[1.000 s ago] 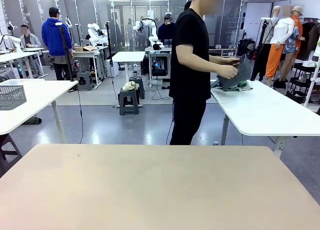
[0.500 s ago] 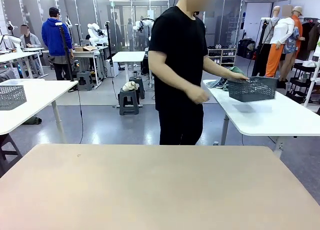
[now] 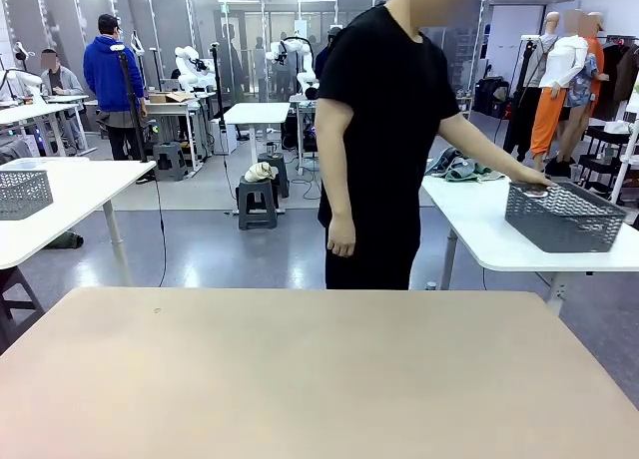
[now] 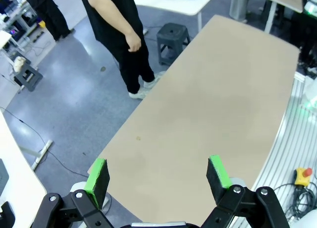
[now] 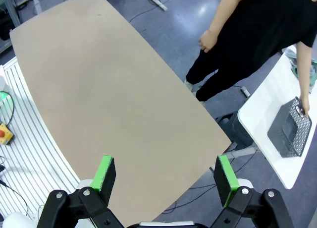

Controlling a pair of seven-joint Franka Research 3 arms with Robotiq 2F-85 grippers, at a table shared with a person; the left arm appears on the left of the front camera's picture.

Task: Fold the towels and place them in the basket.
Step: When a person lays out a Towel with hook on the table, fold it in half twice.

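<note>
Setup step, I'd say, no folding yet: person's hand (image 3: 536, 185) sat on the rim of the basket (image 3: 564, 220) on the side table (image 3: 479, 229) (gripping or resting, couldn't tell), towels (image 3: 459, 168) heaped behind, left gripper (image 4: 158, 176) and right gripper (image 5: 166, 178) gaping over the work table (image 3: 300, 369) — next: bring both over.

A broad beige bench (image 3: 300, 369) with rounded corners spans the foreground. A tiny dark speck (image 3: 156, 310) marks its matte top near the far left edge. Across the aisle on the right stands a white bench (image 3: 479, 229). A dark grey mesh basket (image 3: 562, 218) sits upright on it, close to the near edge. A loose heap of towels (image 3: 461, 167), blue-grey and mint green, lies at the far end of that bench, well apart from the basket. On the left, a second white bench (image 3: 70, 195) carries a paler grey mesh basket (image 3: 22, 193).
</note>
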